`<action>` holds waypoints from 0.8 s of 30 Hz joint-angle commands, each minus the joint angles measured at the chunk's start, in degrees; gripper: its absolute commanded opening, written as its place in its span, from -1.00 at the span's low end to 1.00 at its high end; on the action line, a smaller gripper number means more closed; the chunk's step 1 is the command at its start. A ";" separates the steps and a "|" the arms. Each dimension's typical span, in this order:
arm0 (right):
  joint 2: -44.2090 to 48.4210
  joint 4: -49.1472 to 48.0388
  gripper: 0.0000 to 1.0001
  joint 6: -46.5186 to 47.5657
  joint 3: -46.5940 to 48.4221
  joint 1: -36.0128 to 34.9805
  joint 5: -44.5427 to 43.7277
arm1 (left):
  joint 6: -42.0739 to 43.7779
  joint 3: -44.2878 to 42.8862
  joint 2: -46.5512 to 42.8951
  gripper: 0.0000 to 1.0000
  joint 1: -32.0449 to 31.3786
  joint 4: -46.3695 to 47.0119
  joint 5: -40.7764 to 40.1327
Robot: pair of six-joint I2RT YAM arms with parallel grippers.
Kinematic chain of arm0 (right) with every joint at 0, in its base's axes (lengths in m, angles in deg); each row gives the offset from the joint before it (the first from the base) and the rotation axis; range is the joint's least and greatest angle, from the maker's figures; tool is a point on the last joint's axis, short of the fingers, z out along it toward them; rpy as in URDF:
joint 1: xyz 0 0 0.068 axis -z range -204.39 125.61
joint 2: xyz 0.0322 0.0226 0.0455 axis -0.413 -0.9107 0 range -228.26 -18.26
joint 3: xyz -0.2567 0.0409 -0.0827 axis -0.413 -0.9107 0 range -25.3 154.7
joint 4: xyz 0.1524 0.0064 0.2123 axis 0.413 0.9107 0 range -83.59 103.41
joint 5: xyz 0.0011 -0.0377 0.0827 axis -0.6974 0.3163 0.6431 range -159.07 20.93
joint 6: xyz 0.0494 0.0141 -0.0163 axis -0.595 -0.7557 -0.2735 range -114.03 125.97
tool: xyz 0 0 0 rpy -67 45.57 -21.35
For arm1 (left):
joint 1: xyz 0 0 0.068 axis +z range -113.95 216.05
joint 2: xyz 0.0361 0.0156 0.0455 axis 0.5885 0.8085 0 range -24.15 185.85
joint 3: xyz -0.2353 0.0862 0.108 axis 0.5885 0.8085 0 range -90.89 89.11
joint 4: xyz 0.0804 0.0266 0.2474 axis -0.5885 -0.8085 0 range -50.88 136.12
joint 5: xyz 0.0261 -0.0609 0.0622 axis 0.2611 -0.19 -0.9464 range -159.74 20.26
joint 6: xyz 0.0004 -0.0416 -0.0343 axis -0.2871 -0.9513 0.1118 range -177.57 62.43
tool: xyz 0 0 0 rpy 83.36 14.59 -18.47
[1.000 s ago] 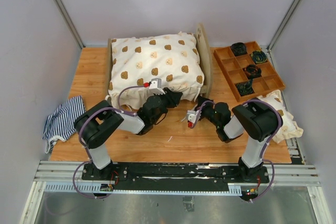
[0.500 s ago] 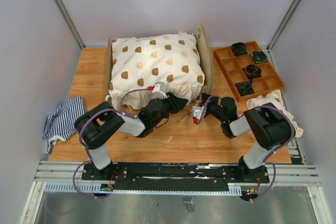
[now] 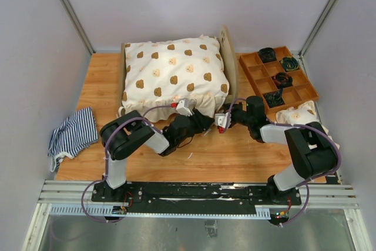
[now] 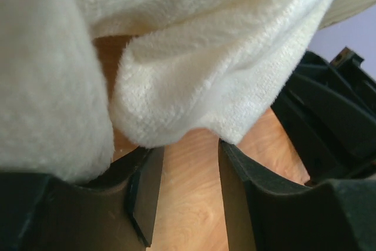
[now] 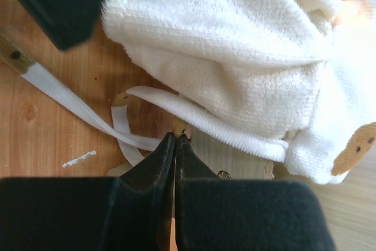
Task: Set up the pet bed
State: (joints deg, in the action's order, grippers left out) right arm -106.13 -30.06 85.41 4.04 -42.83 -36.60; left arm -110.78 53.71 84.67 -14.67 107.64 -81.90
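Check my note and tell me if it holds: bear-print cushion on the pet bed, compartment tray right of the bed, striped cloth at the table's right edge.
Not quite. The top external view shows the striped cloth at the table's left edge, not the right. The rest holds: bear-print cushion on the pet bed, compartment tray right of the bed.

Cream fleece fabric point(image 4: 194, 80), parted black fingers point(image 4: 145, 189) beneath, wooden tabletop point(image 4: 189, 204)

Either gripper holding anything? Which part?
Left gripper: open, nothing held; cushion corner just past its tips. Right gripper: shut beside a white tie; any pinch can't be told.
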 commanded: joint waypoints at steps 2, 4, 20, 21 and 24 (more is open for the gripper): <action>-0.56 2.68 -1.00 2.08 1.03 0.39 3.45 | 1.17 -4.11 2.53 0.02 0.08 4.10 -3.07; -1.12 1.83 -1.00 2.80 0.90 0.34 3.43 | 1.47 -4.60 2.55 0.04 0.94 5.39 -3.25; -3.50 -2.29 -1.00 6.48 0.15 -0.45 4.95 | 4.82 -1.58 -3.41 -1.00 4.99 9.05 -6.77; -3.40 -2.29 -1.00 6.80 -0.01 -0.52 4.78 | 5.22 -1.41 -3.96 -0.99 5.01 9.14 -6.96; -3.10 -1.99 -1.00 7.85 -0.36 -0.87 3.98 | 7.08 -1.09 -6.02 -0.99 5.02 9.48 -7.54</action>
State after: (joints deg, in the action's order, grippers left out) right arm -109.00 -31.15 90.55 4.11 -42.90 -33.48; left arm -107.31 51.87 82.46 -10.06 113.32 -87.19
